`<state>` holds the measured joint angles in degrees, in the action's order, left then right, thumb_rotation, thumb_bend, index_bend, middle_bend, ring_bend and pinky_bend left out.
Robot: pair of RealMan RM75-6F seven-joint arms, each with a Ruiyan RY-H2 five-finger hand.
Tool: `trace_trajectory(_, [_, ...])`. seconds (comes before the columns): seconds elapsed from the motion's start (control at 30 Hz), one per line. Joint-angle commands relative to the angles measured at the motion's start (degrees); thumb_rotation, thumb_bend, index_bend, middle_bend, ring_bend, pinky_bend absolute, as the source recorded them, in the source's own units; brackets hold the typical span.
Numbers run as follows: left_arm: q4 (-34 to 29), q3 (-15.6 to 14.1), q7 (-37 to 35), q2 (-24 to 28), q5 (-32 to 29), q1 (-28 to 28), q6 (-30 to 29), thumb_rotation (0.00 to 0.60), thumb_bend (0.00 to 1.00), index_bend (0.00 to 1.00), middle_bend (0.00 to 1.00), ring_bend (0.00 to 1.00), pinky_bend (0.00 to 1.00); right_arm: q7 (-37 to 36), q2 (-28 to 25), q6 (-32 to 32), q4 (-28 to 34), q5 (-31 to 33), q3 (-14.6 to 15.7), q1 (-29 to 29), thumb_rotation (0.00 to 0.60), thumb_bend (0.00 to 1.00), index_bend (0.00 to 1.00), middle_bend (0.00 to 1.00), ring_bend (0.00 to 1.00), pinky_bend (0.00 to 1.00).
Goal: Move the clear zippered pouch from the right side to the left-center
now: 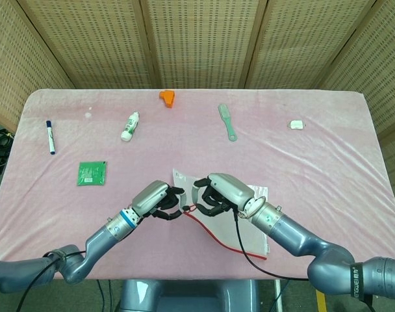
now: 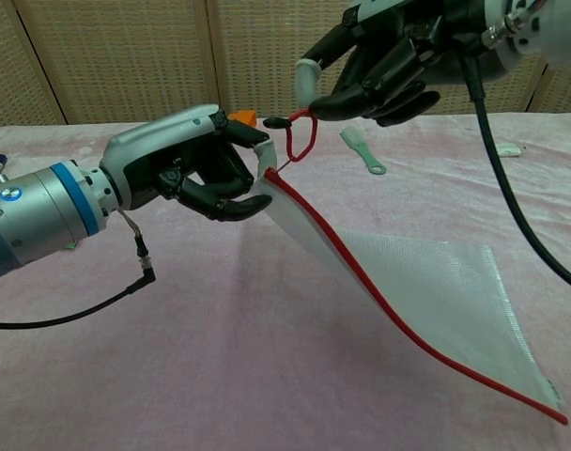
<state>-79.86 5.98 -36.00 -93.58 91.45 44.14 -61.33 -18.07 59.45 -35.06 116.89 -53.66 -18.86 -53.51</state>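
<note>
One clear pouch (image 2: 408, 282) with a red zipper edge hangs between the two hands, lifted at its upper corner over the near-centre of the pink table (image 1: 314, 149), its far end trailing low toward the right. The left hand (image 2: 196, 164) has its fingers curled around that raised corner, gripping it. The right hand (image 2: 384, 61) holds the one red pull loop (image 2: 298, 136) pinched under its curled fingers, just above the left hand. Along the far part of the table lie one marker (image 1: 50, 136), one green card (image 1: 92, 173), one white bottle (image 1: 130, 126), one orange piece (image 1: 167, 97), one green brush (image 1: 227, 121) and one small white object (image 1: 296, 124), all well apart from the pouch
</note>
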Motion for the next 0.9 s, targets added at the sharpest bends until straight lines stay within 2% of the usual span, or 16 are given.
trace_trajectory(0.03, [-0.8, 0.7, 0.2, 0.1, -1.0, -0.1, -0.5, 0.6, 0.75, 0.8, 0.93, 0.89, 1.0, -0.2, -0.4, -0.2, 0.4, -1.2, 0.1, 0.7, 0.6, 0.7, 0.81, 1.0, 0.98, 1.0])
trace_trajectory(0.2, [-1.9, 1.5, 0.3, 0.6, -2.3, -0.4, -1.0, 0.6, 0.77, 0.83, 0.93, 0.89, 1.0, -0.5, -0.5, -1.5, 0.9, -3.2, 0.1, 2.0, 0.6, 0.7, 0.81, 1.0, 0.98, 1.0])
trace_trajectory(0.4, [-3.7, 2.8, -1.5, 1.8, -4.0, -0.7, -1.6, 0.6, 0.79, 0.84, 0.93, 0.89, 1.0, -0.1, -0.2, -3.2, 1.6, -6.0, 1.6, 3.9, 0.6, 0.71, 0.81, 1.0, 0.98, 1.0])
trace_trajectory(0.9, [-8.7, 4.9, -4.0, 3.4, -6.0, -1.4, -2.8, 0.6, 0.79, 0.85, 0.93, 0.89, 1.0, 1.3, 2.0, -4.6, 0.1, -6.4, 2.9, 4.4, 0.6, 0.71, 0.81, 1.0, 0.98, 1.0])
